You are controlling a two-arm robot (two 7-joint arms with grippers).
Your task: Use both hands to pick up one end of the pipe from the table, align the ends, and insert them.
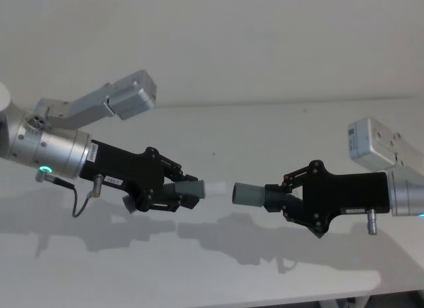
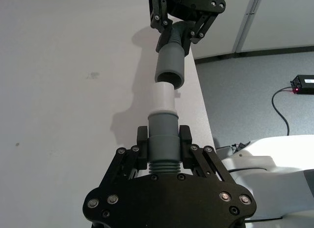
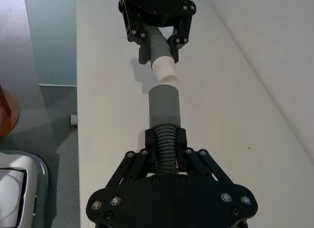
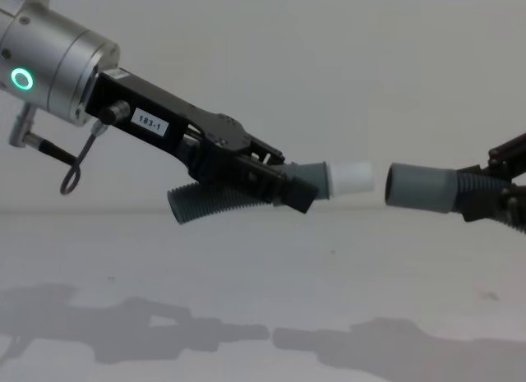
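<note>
Over on the left, the left gripper (image 1: 182,192) is hovering above the bench (image 1: 265,136), jaws closed tight around the grey cuff of the plug hose piece (image 4: 246,197). It is gripping close behind the white tip (image 4: 352,177), which is sticking out free and pointing toward the partner arm, while the ribbed tail is curling down and back beneath the jaws. Holding that near the end is likely keeping the tip steady for aiming.

Moving across the middle, a small gap is showing between the white tip and the open cuff (image 4: 421,186); they are near but not touching. In the wrist views the two are lining up almost on one axis, the tip sitting just before the cuff mouth.

On the right, the right gripper (image 1: 281,197) is clamping the ribbed section of the socket hose piece (image 3: 165,121), leaving the whole smooth cuff clear to receive. Both pieces are off the bench. Insertion looks next; a slight angle could jam it.
</note>
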